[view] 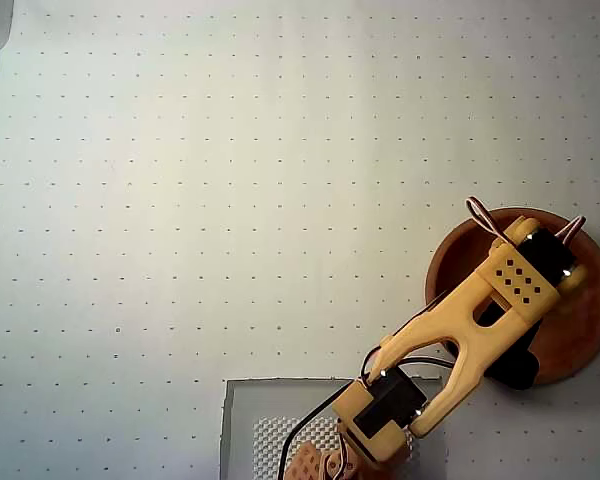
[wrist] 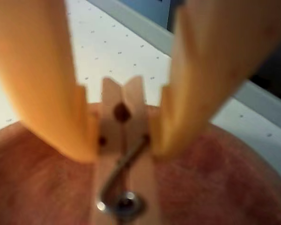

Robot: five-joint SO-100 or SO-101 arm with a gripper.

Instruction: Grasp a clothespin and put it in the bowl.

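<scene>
Nearly done. My gripper is clamped on the clothespin, and my arm reaches out over the bowl at the right edge of the overhead view.

Done, as far as I can judge: the grasp and the carry. In the wrist view the pin sits squeezed between my two orange fingers, with the reddish wood of the bowl filling the lower half of the picture behind it. Left to do: let go, then pull the arm clear.

Pin versus tool:
- Pin runs lengthwise down the gap between the fingers, notched end pointing away from the camera and sitting up between the fingers, not past their tips.
- Metal spring coil sits close to the camera, near the bottom edge of the wrist view.
- Both fingers touch the pin's sides near its notched end. Pin looks centred, no visible tilt.
- Overhead view does not show the pin at all; my wrist and gripper cover it.

Height above the bowl floor: cannot tell, the wrist view is blurred. The pin looks to hang inside the rim line, so a release here should land it in the bowl. Small risk: a light pin could bounce on hard wood.
</scene>
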